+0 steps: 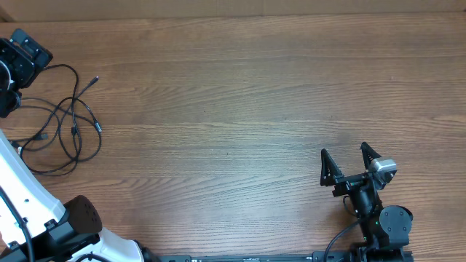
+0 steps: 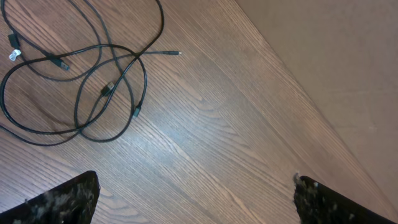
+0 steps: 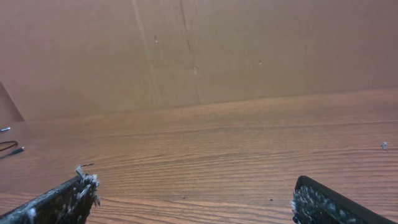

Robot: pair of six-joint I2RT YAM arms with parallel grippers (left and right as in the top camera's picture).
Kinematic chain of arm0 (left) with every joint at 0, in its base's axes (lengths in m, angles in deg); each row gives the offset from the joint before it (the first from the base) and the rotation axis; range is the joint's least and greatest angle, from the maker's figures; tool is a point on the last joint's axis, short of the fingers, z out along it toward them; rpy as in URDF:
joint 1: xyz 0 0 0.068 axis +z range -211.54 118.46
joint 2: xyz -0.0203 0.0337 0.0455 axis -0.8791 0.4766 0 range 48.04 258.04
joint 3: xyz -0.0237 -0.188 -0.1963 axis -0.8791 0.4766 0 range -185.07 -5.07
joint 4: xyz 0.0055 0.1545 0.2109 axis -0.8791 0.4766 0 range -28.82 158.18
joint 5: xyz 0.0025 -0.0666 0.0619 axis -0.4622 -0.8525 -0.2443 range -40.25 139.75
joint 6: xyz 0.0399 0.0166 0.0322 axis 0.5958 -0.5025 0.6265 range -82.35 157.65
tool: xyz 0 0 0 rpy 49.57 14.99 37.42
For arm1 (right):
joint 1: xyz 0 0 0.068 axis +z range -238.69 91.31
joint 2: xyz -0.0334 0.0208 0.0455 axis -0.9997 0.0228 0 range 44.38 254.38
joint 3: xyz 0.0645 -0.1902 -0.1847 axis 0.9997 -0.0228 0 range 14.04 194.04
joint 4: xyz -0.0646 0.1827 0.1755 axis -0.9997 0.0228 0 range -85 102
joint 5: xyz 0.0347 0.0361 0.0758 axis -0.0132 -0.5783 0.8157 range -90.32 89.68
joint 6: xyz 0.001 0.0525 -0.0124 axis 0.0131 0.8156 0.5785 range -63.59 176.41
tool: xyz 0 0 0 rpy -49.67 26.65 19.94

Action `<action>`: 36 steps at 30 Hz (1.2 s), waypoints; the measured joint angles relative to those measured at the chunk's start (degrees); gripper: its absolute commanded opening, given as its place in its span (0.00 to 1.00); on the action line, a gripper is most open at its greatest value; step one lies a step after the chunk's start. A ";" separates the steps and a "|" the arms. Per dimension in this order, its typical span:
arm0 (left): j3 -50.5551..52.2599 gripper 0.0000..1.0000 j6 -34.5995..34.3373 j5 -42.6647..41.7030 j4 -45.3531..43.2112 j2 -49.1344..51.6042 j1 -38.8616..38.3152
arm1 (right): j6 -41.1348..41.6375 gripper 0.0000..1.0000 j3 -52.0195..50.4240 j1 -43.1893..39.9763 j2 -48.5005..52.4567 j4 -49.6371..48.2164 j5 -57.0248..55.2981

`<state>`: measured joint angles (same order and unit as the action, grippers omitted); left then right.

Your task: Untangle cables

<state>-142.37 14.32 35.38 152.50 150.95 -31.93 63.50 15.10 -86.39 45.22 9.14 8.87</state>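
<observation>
A broad wooden desk [image 1: 240,109] with reddish-brown grain running left to right fills the overhead view. Along its far edge stands a plain brown cardboard wall [image 3: 186,50], creased with faint vertical folds. One tiny pale speck [image 3: 384,145] lies on the desk surface near the right side.

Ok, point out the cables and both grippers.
cables [image 2: 107,89], left wrist view, plug in the tangle's middle.
left gripper [image 2: 196,179], left wrist view, midway between fingertips.
right gripper [image 1: 344,150], overhead view, midway between fingertips.
</observation>
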 measured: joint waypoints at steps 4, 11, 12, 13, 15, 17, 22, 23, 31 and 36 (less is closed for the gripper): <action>0.00 1.00 0.00 0.00 0.00 0.00 0.00 | 0.02 1.00 0.00 0.00 0.00 0.02 0.02; 0.00 0.99 0.00 0.00 0.00 0.00 -0.33 | 0.15 1.00 0.00 -0.02 0.00 0.00 0.02; 0.00 1.00 0.00 0.07 0.09 -0.02 -0.57 | 0.17 1.00 0.00 -0.02 0.00 -0.02 0.00; 0.00 1.00 0.00 0.31 0.35 -0.07 -0.87 | 0.17 1.00 0.00 0.00 0.00 0.00 0.02; 0.39 1.00 0.00 2.27 0.63 -0.74 -2.43 | 0.20 1.00 0.00 0.00 0.00 0.02 0.02; 2.69 1.00 0.00 5.88 -0.96 -2.99 -4.66 | 0.20 1.00 0.00 0.00 0.00 -0.04 0.02; 13.44 0.99 0.02 15.69 -10.43 -14.93 -14.36 | 0.20 1.00 0.00 0.00 0.00 -0.07 0.02; 16.50 1.00 0.02 17.79 -12.46 -18.80 -17.14 | 0.17 1.00 0.00 0.00 0.00 -0.02 0.02; 39.67 0.99 0.04 21.14 -34.58 -37.57 -24.44 | 0.20 1.00 0.00 0.00 0.00 -0.09 0.04; 61.99 1.00 0.52 18.84 -55.41 -48.52 -24.65 | 0.20 1.00 0.00 0.00 0.00 -0.04 0.02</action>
<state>-80.38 14.84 54.22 97.10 102.43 -56.58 63.70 15.10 -86.39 45.22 9.10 8.89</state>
